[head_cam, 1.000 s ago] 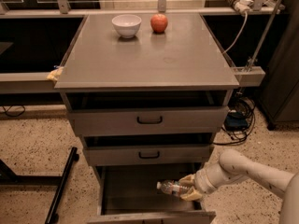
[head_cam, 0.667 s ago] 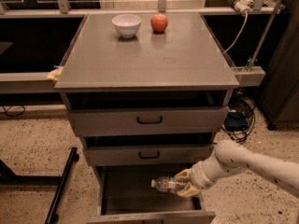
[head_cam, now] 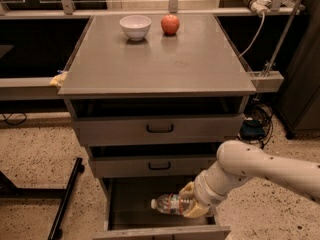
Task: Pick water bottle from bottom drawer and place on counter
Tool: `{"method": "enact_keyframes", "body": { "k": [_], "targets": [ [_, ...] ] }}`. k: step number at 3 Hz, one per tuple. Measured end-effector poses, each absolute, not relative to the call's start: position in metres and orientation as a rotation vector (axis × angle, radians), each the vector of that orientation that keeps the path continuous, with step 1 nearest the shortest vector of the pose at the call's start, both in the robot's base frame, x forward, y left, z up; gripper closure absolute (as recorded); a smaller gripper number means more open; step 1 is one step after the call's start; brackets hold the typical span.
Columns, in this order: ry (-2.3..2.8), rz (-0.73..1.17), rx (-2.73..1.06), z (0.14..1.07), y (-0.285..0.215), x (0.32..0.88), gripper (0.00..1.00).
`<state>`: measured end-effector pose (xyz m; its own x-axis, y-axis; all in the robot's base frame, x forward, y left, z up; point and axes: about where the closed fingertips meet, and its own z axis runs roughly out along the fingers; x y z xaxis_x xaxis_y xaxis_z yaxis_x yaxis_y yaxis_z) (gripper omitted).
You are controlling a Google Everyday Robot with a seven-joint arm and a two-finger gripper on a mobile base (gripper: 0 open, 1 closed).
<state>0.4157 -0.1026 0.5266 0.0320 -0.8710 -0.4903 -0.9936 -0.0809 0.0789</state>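
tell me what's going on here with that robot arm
The robot's white arm is raised above the open bottom grey metal drawer, where its tool grips a small clear plastic water bottle held sideways, cap to the left. The bottle is not yet on the flat grey counter, which holds a white bowl and a red apple at the back.

Light is dim and falls from overhead, leaving a faint sheen on the counter [head_cam: 150, 69] just right of centre. The bowl [head_cam: 135, 26] and the apple [head_cam: 170, 24] at 12 o'clock cast short, soft shadows. Deep shade fills the gaps under the counter's overhang and the background at 9 and 3 o'clock. The white arm [head_cam: 260, 166] at 4 o'clock is the brightest surface. At 6 o'clock, above the murky bottom drawer [head_cam: 125, 204], the gripper [head_cam: 192, 202] clasps the water bottle [head_cam: 166, 204], which shows pale glints. The whole view is soft and slightly grainy.
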Motion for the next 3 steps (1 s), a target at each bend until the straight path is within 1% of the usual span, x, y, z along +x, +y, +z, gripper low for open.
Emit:
{"method": "enact_keyframes", "body": {
  "k": [1, 2, 3],
  "targets": [
    [1.921, 0.511, -2.021, 0.562, -0.106, 0.425, 1.00],
    [1.919, 0.511, -2.022, 0.562, -0.106, 0.425, 1.00],
    [1.867, 0.553, -1.977, 0.587, -0.109, 0.429, 1.00]
  ]
}}
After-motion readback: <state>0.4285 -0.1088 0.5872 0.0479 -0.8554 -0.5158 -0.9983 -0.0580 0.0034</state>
